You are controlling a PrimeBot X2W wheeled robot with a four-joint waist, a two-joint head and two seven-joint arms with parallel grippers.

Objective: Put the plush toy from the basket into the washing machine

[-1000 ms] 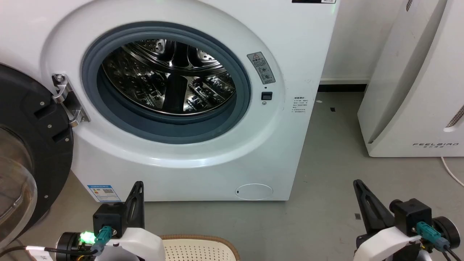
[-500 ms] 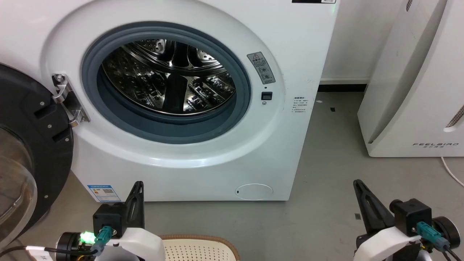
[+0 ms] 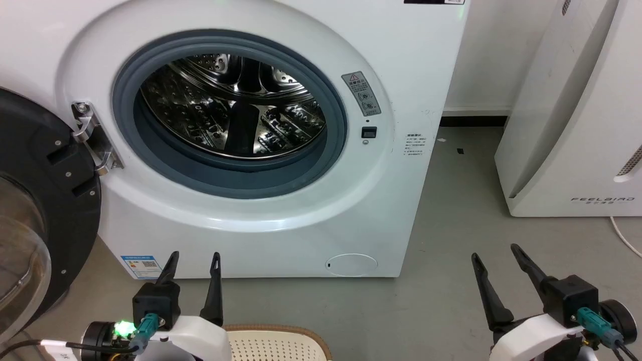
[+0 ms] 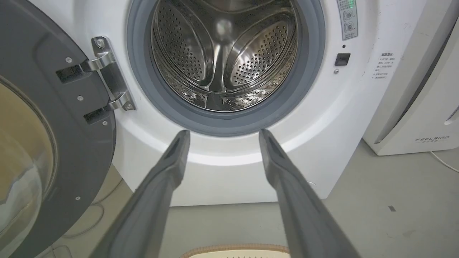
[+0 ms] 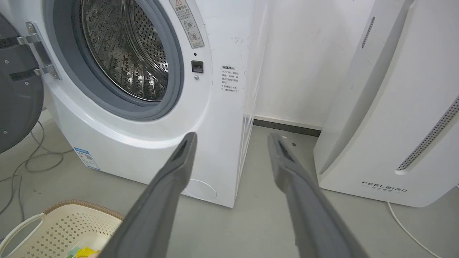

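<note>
Down at the bottom edge of the head view the basket (image 3: 273, 346) is cut off, its left end behind the white wrist of the left arm (image 3: 200, 337). In the right wrist view a yellow-and-green scrap of the plush toy (image 5: 83, 253) lies in it, cropped by the edge and partly behind a finger of the right gripper (image 5: 232, 136); its shape can't be made out. The washing machine (image 3: 351, 210) loses its top, and its door (image 3: 45, 200) runs off the left edge. The warning sticker (image 3: 362, 94) has print too small to read.
</note>
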